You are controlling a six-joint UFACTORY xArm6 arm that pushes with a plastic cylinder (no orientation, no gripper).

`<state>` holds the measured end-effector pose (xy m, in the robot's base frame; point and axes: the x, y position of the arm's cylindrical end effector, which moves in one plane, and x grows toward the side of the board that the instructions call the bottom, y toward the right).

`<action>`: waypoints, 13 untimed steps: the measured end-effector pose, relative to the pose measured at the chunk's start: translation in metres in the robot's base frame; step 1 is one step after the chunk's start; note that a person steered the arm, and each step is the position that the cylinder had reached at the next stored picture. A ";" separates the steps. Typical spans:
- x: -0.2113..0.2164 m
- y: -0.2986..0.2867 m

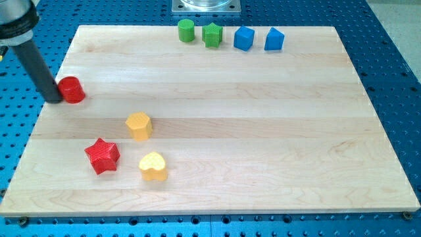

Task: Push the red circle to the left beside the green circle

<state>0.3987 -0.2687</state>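
One push won't do: my tip (54,100) touches the red circle (72,89) at the table (263,131)'s left edge, holding nothing; steer toward the green circle (186,30) at the top edge.

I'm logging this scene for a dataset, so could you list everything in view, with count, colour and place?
Board: 1, pale wood, fills most of the view.
Table: 1, blue with a hole grid, around the board.
Metal plate: 1, grey, the view's top edge, cut off.
Green circle: 1, green, top edge of the board.
Green star: 1, green, just right of the green circle.
Blue blocks: 2, blue, right of the green star; shapes unclear.
Red circle: 1, red, the board's left edge.
Red star: 1, red, lower left.
Yellow blocks: 2, yellow, lower left; the lower one heart-shaped.
My tip: 1, dark rod, against the red circle's left side.
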 end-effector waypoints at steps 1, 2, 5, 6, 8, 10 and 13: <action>-0.037 0.104; -0.004 0.105; -0.104 0.186; -0.101 0.194; -0.101 0.243; -0.149 0.203; -0.150 0.158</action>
